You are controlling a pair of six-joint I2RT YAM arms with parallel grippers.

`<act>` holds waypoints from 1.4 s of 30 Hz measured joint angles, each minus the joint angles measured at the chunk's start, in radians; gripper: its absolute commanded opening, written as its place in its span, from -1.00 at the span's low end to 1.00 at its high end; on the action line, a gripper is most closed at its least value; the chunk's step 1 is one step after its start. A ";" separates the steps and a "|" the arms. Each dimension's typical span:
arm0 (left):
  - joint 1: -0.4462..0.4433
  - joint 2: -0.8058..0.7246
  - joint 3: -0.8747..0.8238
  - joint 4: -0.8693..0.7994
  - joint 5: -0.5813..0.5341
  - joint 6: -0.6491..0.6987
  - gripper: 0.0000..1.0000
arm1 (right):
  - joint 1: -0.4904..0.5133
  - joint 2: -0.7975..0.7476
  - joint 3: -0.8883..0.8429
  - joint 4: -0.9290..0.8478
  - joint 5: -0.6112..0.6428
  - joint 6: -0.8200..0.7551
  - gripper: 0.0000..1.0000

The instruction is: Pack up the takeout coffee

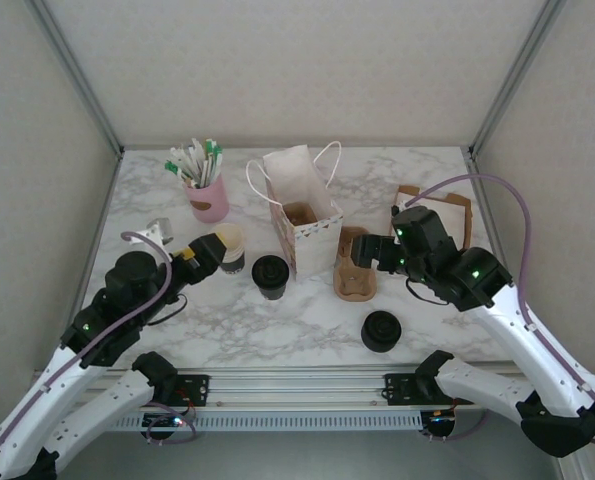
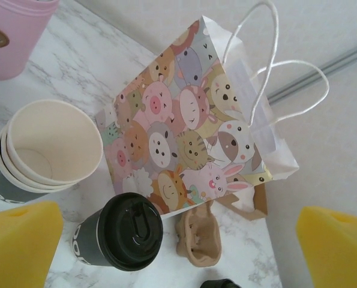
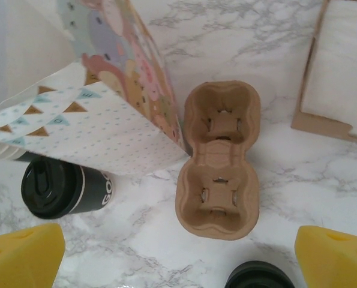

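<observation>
Left wrist: cartoon-animal side of paper bag [image 2: 184,132], takeout coffee [image 2: 121,233] just beside; left gripper [image 2: 178,249], right gripper [image 3: 178,255] wide, empty.

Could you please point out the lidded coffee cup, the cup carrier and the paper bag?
Lidded cup [image 2: 130,231]: left wrist view, centre of its black lid.
Carrier [image 3: 218,157]: right wrist view, bridge between its two wells.
Bag [image 2: 178,138]: left wrist view, its printed side.

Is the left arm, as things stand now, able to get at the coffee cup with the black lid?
Probably yes. The left gripper is open and nothing stands between it and the lidded cup. The stacked lidless cups and the paper bag stand close by, so room is tight.
</observation>
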 measured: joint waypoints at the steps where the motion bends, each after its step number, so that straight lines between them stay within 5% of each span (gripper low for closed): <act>1: 0.000 -0.002 -0.012 0.005 0.001 -0.019 0.99 | 0.000 -0.005 0.000 -0.003 0.005 0.018 0.97; 15: 0.008 0.037 -0.174 0.085 0.039 -0.074 0.99 | 0.009 -0.154 -0.217 0.158 -0.212 0.055 0.95; 22: 0.070 0.050 -0.185 0.167 0.036 -0.044 0.99 | 0.222 0.047 -0.141 0.176 -0.193 0.018 0.88; 31: 0.382 0.056 -0.254 0.211 0.238 -0.022 0.99 | 0.472 0.492 0.258 0.048 -0.038 -0.082 0.72; 37: 0.650 0.023 -0.311 0.216 0.457 -0.018 0.99 | 0.486 0.753 0.497 -0.101 -0.027 -0.110 0.72; 42: 0.750 0.020 -0.326 0.200 0.564 0.022 0.99 | 0.485 0.950 0.726 -0.249 -0.032 -0.140 0.73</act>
